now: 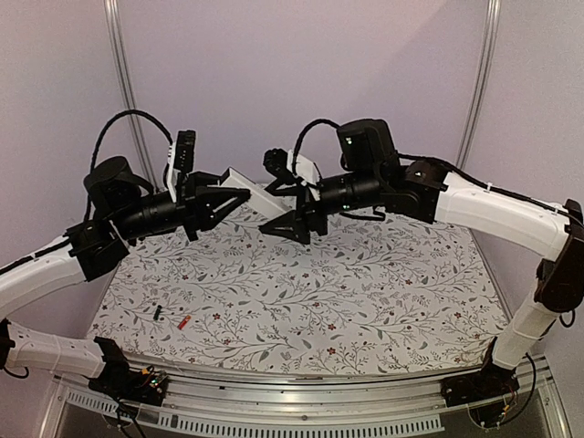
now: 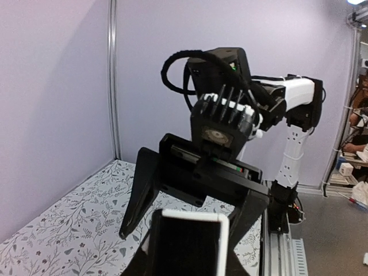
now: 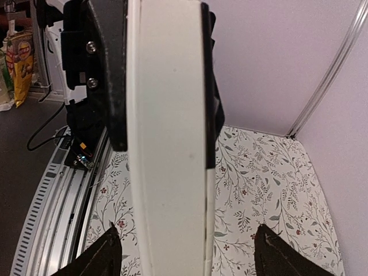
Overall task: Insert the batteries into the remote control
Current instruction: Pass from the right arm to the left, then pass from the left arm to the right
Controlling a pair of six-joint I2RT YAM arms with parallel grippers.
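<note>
The white remote control hangs in the air above the back of the table, between both arms. My left gripper is shut on its left end, and black jaws press both flat sides of the remote control. My right gripper is open. Its two black fingertips stand wide on either side of the remote's other end without touching it. In the left wrist view the remote control shows end-on. Two batteries, one black and one red-orange, lie on the cloth at the near left.
A floral cloth covers the table. An aluminium rail with both arm bases runs along the near edge. Purple walls with metal poles close in the back and sides.
</note>
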